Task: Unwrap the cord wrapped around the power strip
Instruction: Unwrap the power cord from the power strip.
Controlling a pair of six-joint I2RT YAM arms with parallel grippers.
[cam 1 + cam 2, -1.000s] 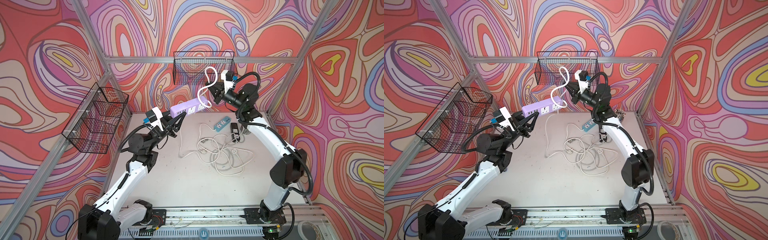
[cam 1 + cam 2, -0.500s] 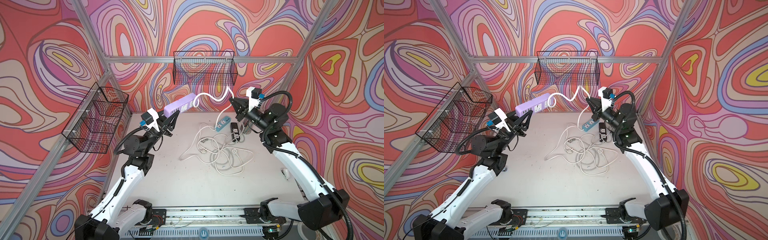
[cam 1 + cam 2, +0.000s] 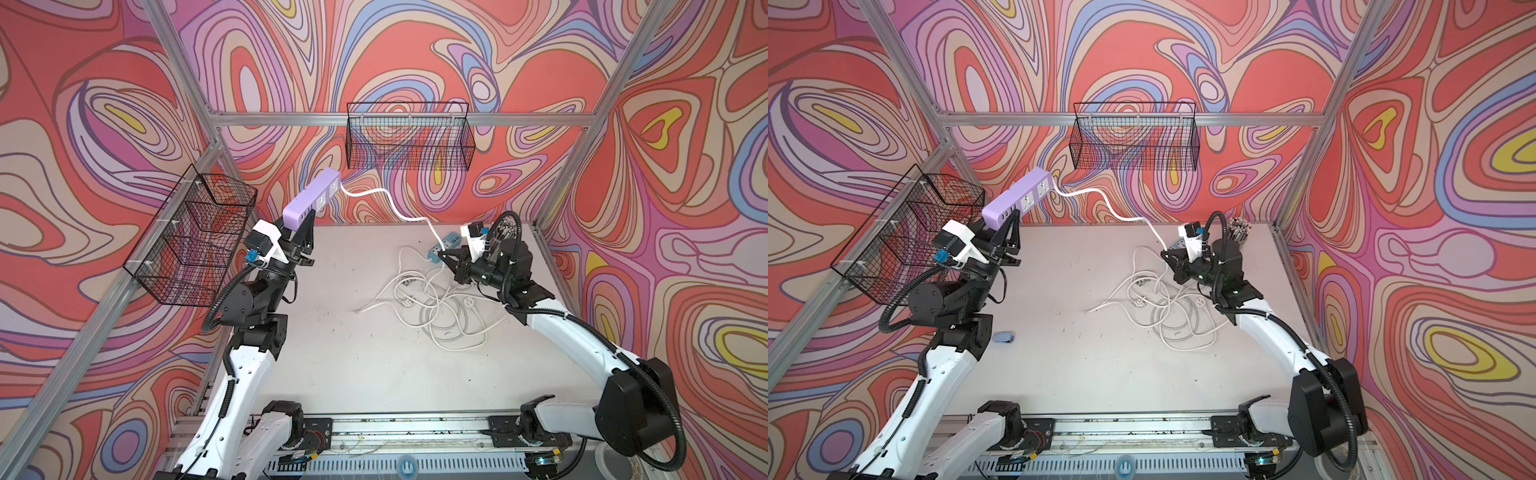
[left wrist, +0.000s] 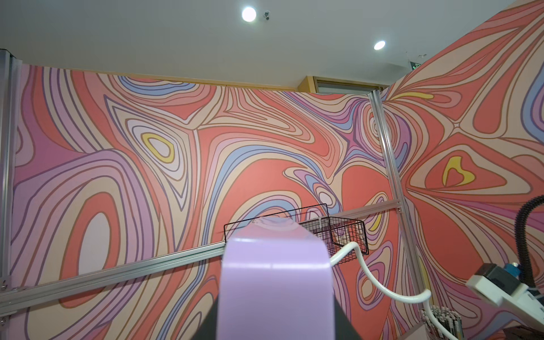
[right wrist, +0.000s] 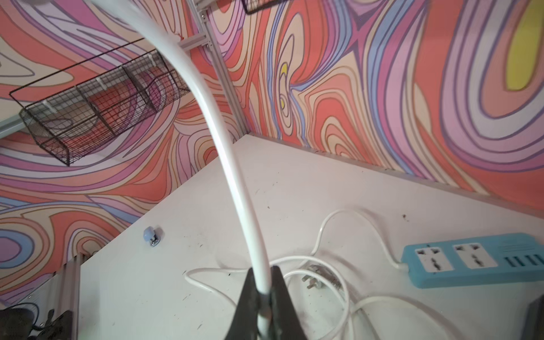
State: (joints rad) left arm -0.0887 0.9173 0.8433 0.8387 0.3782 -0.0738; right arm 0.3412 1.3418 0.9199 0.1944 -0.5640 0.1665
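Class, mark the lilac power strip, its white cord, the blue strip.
lilac plastic power strip (image 3: 311,199): a top view, mid-body.
thick white cord (image 5: 232,170): right wrist view, mid-span.
blue plastic power strip (image 5: 471,260): right wrist view, socket face.

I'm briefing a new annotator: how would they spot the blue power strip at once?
On the far side of the grey table, beside the right gripper, the blue power strip lies flat by loose white cords. Unlike the purple power strip, which the left gripper holds aloft, it rests on the table.
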